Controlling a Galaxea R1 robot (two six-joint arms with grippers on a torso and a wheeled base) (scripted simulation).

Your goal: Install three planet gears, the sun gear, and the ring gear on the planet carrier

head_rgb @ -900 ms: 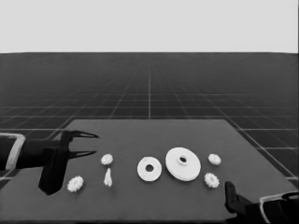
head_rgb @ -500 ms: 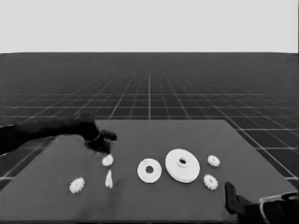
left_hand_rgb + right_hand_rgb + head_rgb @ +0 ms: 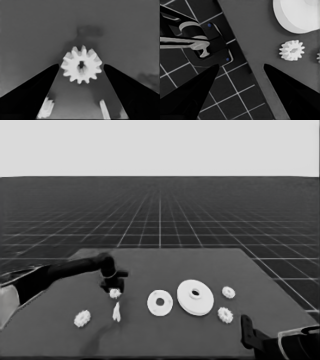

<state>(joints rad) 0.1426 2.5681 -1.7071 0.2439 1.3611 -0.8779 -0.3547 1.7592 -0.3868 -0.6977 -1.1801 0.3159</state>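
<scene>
My left gripper point(image 3: 113, 284) hangs just over a planet gear point(image 3: 115, 293) left of the table's middle. In the left wrist view that gear point(image 3: 81, 64) lies between the open fingers, which do not touch it. Three more planet gears lie apart: one at the front left point(image 3: 82, 318) and two on the right point(image 3: 228, 292) point(image 3: 225, 314). The planet carrier, the smaller round part point(image 3: 160, 303), lies flat at the centre. The ring gear, the larger round part point(image 3: 195, 297), lies just to its right. My right gripper point(image 3: 241, 65) waits open at the lower right corner.
A thin white piece point(image 3: 116, 311) stands just in front of the gear under my left gripper. The right wrist view shows the table's corner edge point(image 3: 260, 75), a gear point(image 3: 291, 50), the larger round part's rim point(image 3: 295, 17) and dark machinery point(image 3: 197, 42) over the floor grid.
The left arm swung in from the table's left end to the right and came down over a gear. The right arm has stayed put.
</scene>
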